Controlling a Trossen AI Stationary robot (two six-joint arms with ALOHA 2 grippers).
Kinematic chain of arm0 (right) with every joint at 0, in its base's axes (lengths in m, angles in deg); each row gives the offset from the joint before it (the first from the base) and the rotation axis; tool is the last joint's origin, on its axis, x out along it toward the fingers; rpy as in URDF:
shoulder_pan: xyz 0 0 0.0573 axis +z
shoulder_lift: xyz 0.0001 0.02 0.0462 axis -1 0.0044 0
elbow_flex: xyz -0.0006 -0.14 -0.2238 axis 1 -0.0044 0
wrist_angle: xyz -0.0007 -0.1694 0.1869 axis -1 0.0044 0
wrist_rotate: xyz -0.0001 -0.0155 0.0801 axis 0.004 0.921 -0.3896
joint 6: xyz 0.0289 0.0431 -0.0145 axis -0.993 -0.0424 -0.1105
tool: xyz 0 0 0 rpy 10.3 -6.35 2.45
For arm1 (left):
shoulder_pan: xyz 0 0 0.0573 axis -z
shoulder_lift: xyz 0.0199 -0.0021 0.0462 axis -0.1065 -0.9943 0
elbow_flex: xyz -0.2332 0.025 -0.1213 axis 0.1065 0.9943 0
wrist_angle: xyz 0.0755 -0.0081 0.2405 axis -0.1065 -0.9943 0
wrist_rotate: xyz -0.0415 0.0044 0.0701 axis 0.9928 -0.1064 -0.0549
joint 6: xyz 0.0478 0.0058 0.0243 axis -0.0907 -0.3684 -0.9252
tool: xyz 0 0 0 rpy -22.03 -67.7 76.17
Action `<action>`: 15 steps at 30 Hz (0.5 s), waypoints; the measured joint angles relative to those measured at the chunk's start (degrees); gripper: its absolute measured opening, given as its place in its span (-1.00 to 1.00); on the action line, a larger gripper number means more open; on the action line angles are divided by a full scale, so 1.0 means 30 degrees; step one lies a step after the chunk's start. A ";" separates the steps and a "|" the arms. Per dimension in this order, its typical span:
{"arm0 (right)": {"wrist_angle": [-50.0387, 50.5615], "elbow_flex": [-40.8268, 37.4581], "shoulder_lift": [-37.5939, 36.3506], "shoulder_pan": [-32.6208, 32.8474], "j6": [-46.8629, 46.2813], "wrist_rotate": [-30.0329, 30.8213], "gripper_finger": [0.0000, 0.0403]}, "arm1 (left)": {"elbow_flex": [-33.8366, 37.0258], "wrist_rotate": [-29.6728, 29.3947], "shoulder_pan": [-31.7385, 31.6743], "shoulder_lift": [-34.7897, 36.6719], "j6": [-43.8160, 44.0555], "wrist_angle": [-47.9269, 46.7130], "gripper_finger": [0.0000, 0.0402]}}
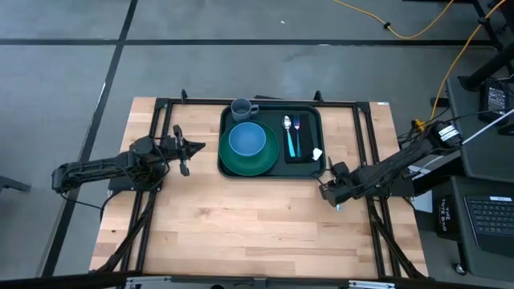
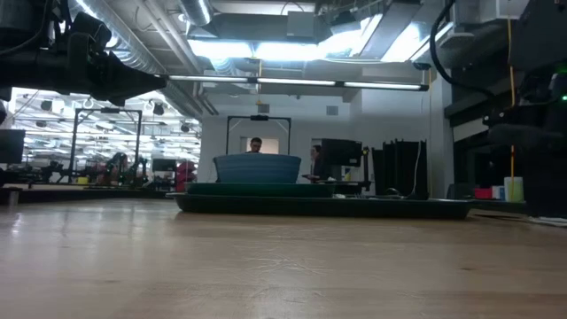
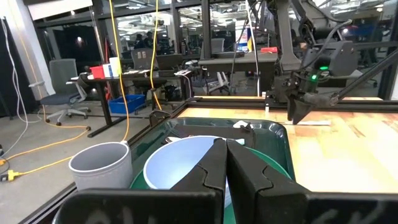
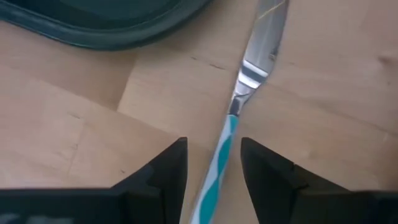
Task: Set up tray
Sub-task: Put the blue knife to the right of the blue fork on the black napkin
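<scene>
Apparently, right hand (image 4: 213, 167) astride knife (image 4: 245, 93) — beside tray (image 4: 106, 25).

dark green tray (image 1: 271, 110), blue bowl (image 1: 246, 139), grey mug (image 1: 242, 107), teal-and-white striped knife handle (image 4: 219, 158)

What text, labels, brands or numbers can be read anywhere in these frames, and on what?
Small white print, roughly "THE TOTE BAG", on the black object beside the laptop.
The tray, plate, bowl, cup and knife bear no visible print.
The laptop keyboard beside the table is too small to read.
</scene>
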 joint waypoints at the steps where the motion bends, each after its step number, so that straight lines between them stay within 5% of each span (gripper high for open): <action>1: -0.0332 -0.0165 0.0000 0.0000 0.0078 0.0000 -0.24 | 0.0001 0.0000 0.0000 0.0000 0.0000 0.0000 -0.98; 15: -0.0683 -0.0967 0.0342 -0.0551 -0.0332 0.0138 -0.24 | -0.0004 -0.0022 0.0002 0.0000 -0.0007 -0.0007 -0.98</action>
